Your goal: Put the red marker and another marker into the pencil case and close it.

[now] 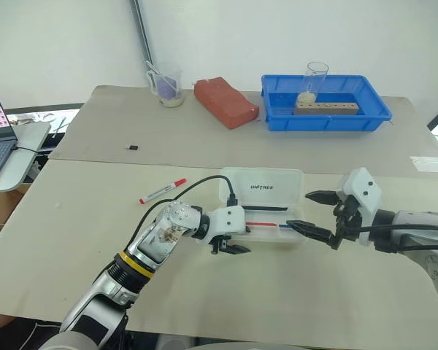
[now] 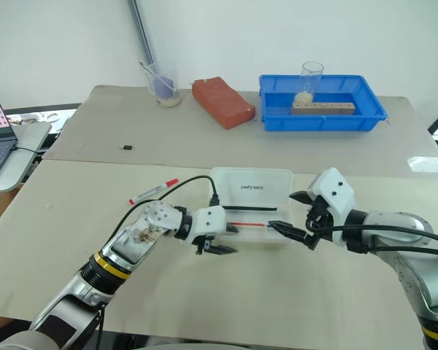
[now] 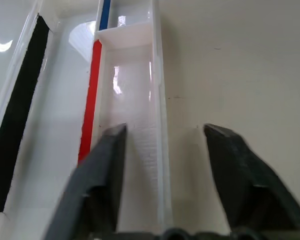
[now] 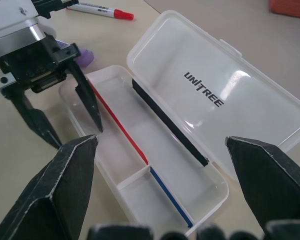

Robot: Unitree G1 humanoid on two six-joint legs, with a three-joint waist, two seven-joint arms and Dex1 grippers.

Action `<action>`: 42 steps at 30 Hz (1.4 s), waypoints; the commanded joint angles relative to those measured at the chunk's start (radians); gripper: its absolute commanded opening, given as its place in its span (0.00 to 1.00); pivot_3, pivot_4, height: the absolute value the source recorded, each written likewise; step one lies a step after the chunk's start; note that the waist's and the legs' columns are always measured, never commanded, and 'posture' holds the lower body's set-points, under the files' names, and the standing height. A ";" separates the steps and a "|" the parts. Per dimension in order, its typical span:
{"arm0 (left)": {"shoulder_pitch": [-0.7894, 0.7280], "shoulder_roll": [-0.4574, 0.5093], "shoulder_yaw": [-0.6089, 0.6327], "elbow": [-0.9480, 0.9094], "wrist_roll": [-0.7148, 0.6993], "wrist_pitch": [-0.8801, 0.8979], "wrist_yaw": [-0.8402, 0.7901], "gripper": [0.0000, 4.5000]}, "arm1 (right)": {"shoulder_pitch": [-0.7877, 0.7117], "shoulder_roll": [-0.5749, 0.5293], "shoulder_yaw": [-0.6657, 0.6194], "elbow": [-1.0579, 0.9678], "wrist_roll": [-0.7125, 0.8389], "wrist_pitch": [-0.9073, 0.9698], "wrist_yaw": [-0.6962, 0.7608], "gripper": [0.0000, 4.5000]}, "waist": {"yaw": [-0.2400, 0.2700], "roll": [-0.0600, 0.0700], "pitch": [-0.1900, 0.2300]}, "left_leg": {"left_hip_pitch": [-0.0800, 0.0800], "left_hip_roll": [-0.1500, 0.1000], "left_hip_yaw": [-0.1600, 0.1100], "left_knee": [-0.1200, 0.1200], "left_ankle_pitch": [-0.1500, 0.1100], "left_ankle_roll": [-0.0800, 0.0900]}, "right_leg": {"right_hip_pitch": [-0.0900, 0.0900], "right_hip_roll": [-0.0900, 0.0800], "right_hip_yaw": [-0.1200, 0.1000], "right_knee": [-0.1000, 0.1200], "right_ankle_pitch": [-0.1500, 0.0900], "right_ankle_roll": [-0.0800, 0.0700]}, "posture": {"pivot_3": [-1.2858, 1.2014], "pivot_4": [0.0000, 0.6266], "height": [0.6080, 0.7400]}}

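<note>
Left end effector [image 4: 60,117]: released, nothing between its fingers; the tips straddle the front wall of the case [image 4: 190,150] at its left end, one finger [image 3: 97,175] inside the tray, the other outside over the tabletop [image 1: 277,292].

Right end effector [image 1: 315,214]: wide apart, empty, hovering just beside the right end of the case, pointing at it.

Case: lid fully back and flat, lettering up. Inside run a thin red strip and a thin blue strip along the divider, and a black strip [image 4: 167,122] along the hinge side. The near compartment is bare.

Purple marker [image 4: 82,55]: on the tabletop just outside the left end of the case, touching or nearly touching the left end effector's body. Not in the case.

Red marker [image 1: 162,191]: on the tabletop left of the case, well apart from both end effectors. Not in the case.

Risks, as judged:
- The finger inside the tray could hook the wall on withdrawal and drag or tip the light case.
- The left end effector's body could nudge the purple marker and roll it away.
- The thin red strip could be mistaken for the red marker.
- Shutting the lid now would leave both markers out.
</note>
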 commanded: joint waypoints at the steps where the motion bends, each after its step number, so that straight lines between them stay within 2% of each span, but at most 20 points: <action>1: -0.014 0.021 0.031 -0.073 -0.055 0.034 -0.033 0.98 | -0.038 -0.005 -0.010 0.002 -0.007 -0.029 0.007 1.00 | 0.000 0.000 0.000 | 0.000 0.000 0.000 0.000 0.000 0.000 | 0.000 0.000 0.000 0.000 0.000 0.000 | 0.52 0.24 1.00; 10: -0.076 0.096 0.150 -0.213 -0.237 0.236 -0.086 0.99 | -0.112 -0.024 -0.011 0.028 0.026 -0.005 0.046 1.00 | 0.000 0.000 0.000 | 0.000 0.000 0.000 0.000 0.000 0.000 | 0.000 0.000 0.000 0.000 0.000 0.000 | 0.52 0.24 1.00; 16: -0.124 0.168 0.387 -0.186 -0.345 0.353 0.012 0.99 | -0.202 -0.004 0.006 0.020 0.111 0.040 0.073 1.00 | -0.006 0.001 0.000 | 0.000 0.001 0.000 0.000 0.000 0.000 | 0.000 0.001 0.000 0.001 -0.001 0.001 | 0.52 0.24 1.00; 21: -0.075 0.239 0.542 -0.041 -0.304 0.260 0.138 0.99 | -0.360 0.082 0.087 -0.013 0.179 0.100 0.015 1.00 | -0.012 0.001 0.000 | 0.002 0.002 -0.001 0.000 0.000 0.000 | 0.000 0.002 0.000 0.002 -0.001 0.001 | 0.52 0.24 1.00; 23: -0.037 0.257 0.582 0.079 -0.288 0.177 0.158 0.99 | -0.427 0.134 0.131 -0.012 0.188 0.114 -0.014 1.00 | -0.011 0.003 -0.001 | 0.002 0.002 -0.001 -0.001 0.000 0.000 | -0.001 0.002 0.001 0.002 0.000 -0.001 | 0.52 0.24 1.00; 25: 0.001 0.279 0.575 0.181 -0.257 0.068 0.141 0.99 | -0.475 0.173 0.162 -0.011 0.202 0.125 -0.026 1.00 | -0.009 0.006 -0.003 | 0.002 0.002 -0.001 -0.001 0.000 0.000 | -0.001 0.002 0.001 0.003 0.001 -0.002 | 0.52 0.24 1.00; 28: 0.021 0.289 0.544 0.322 -0.228 -0.032 0.101 0.99 | -0.517 0.201 0.204 0.009 0.187 0.115 -0.017 1.00 | 0.002 0.002 -0.002 | 0.001 0.003 0.000 -0.001 0.000 0.000 | -0.002 0.002 0.000 0.003 0.001 -0.003 | 0.52 0.24 1.00; 35: -0.059 0.250 0.496 0.696 -0.138 -0.244 0.100 0.99 | -0.527 0.219 0.257 0.055 0.117 0.065 0.003 1.00 | 0.024 0.000 -0.004 | -0.003 0.003 0.004 -0.001 0.000 0.000 | -0.013 -0.004 -0.004 0.004 0.003 -0.006 | 0.52 0.24 1.00; 36: -0.070 0.244 0.496 0.725 -0.138 -0.262 0.088 0.88 | -0.518 0.213 0.257 0.056 0.109 0.060 0.007 1.00 | 0.023 0.000 -0.005 | -0.005 0.003 0.004 -0.001 0.000 0.000 | -0.014 -0.004 -0.004 0.005 0.003 -0.006 | 0.52 0.24 1.00; 38: -0.091 0.235 0.495 0.764 -0.140 -0.290 0.067 0.71 | -0.506 0.205 0.246 0.060 0.102 0.057 0.011 1.00 | 0.023 0.001 -0.006 | -0.006 0.003 0.004 -0.001 0.000 0.000 | -0.016 -0.002 -0.003 0.006 0.004 -0.007 | 0.52 0.24 1.00; 42: -0.115 0.229 0.498 0.790 -0.142 -0.303 0.054 0.29 | -0.498 0.196 0.229 0.060 0.097 0.057 0.009 1.00 | 0.022 0.001 -0.006 | -0.007 0.003 0.004 -0.001 0.001 0.001 | -0.016 -0.001 -0.003 0.010 0.003 -0.007 | 0.52 0.24 1.00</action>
